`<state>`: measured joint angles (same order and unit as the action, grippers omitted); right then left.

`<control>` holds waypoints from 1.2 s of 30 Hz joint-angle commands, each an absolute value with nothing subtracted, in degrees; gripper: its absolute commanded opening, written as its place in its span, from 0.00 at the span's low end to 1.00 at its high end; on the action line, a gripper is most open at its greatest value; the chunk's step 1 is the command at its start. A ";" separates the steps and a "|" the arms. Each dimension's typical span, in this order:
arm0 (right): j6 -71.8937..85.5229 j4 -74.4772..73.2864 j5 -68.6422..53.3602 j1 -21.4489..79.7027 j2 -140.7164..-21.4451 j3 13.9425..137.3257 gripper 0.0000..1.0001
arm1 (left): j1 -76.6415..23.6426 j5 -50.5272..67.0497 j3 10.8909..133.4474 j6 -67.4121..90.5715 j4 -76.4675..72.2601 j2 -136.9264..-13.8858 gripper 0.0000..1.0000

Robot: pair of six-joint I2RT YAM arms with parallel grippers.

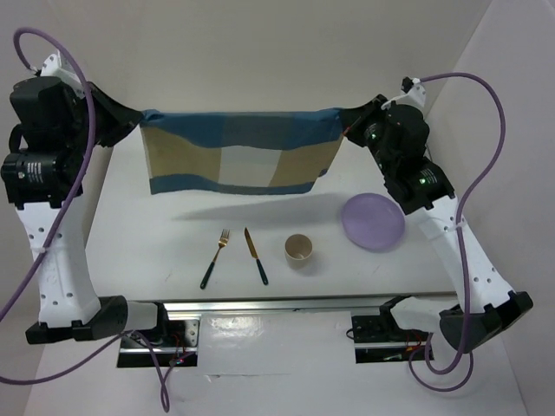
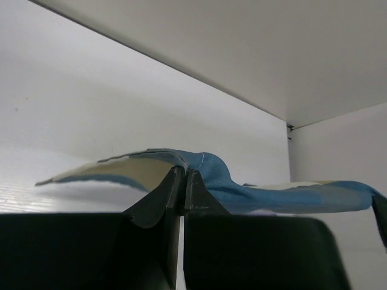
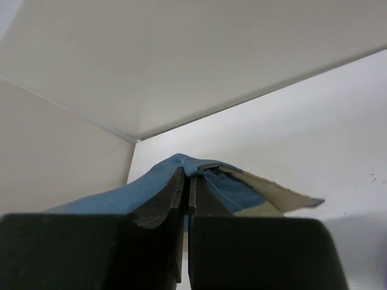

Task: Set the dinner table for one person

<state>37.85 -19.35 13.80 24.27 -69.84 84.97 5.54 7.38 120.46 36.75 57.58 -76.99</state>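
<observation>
the white dinner table [image 1: 130, 247] spreads under both arms. above it hangs the blue-and-tan placemat [image 1: 238, 165], stretched taut, one top corner clamped tight in the left gripper [image 2: 184, 173], the other in the right gripper [image 3: 188, 173]. on the table near the front rail lie a purple plate [image 1: 373, 221], cup [image 1: 298, 250], knife [image 1: 256, 256] and fork [image 1: 216, 257].

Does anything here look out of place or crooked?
The blue-and-tan striped cloth placemat hangs in mid-air, its upper corners pinched by the left pincer and right pincer, instead of lying on the white table.
</observation>
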 commanded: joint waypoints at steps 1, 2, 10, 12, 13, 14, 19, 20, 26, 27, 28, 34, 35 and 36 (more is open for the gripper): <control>36.04 -21.01 17.40 24.79 -70.74 85.34 0.00 | 5.89 9.49 118.04 39.37 53.88 -77.26 0.00; 35.43 -21.01 17.40 24.79 -71.53 85.86 0.00 | 5.89 10.01 117.08 39.37 53.09 -78.47 0.00; 32.96 -17.14 16.87 24.79 -82.87 92.37 0.00 | 5.27 12.39 113.82 40.87 46.50 -85.94 0.00; 32.34 -15.48 16.27 24.18 -85.51 94.74 0.00 | 5.27 12.39 115.91 40.17 45.70 -87.88 0.00; 31.56 -14.86 15.39 23.65 -86.30 95.62 0.00 | 5.27 13.35 117.15 39.56 45.70 -90.41 0.00; 31.55 -14.16 14.86 22.77 -88.31 96.76 0.00 | 5.27 13.97 118.38 39.55 45.70 -91.66 0.00; 28.04 -13.70 11.53 19.87 -96.49 112.30 0.00 | 5.27 19.15 125.32 38.50 42.01 -97.64 0.00; 28.04 -13.71 10.64 18.65 -99.03 114.76 0.00 | 5.27 20.03 126.64 38.50 41.49 -98.52 0.00; 27.42 -17.40 8.53 17.31 -101.78 123.67 0.00 | 5.80 22.41 129.12 39.81 40.09 -98.88 0.00; 27.42 -17.40 8.53 17.31 -99.95 122.44 0.00 | 6.32 22.41 128.07 39.81 40.08 -98.01 0.00; 27.42 -16.10 8.53 17.31 -98.89 119.21 0.00 | 6.33 22.41 125.88 39.81 39.38 -97.13 0.00; 27.42 -14.94 8.53 17.31 -88.97 108.65 0.00 | 8.00 22.41 119.71 39.29 39.37 -88.87 0.00; 27.94 -14.94 8.53 17.31 -87.81 106.37 0.00 | 8.61 21.89 118.92 39.29 39.98 -87.90 0.00; 27.95 -14.42 9.05 17.31 -86.67 105.39 0.00 | 9.14 21.88 118.92 39.29 40.69 -86.93 0.00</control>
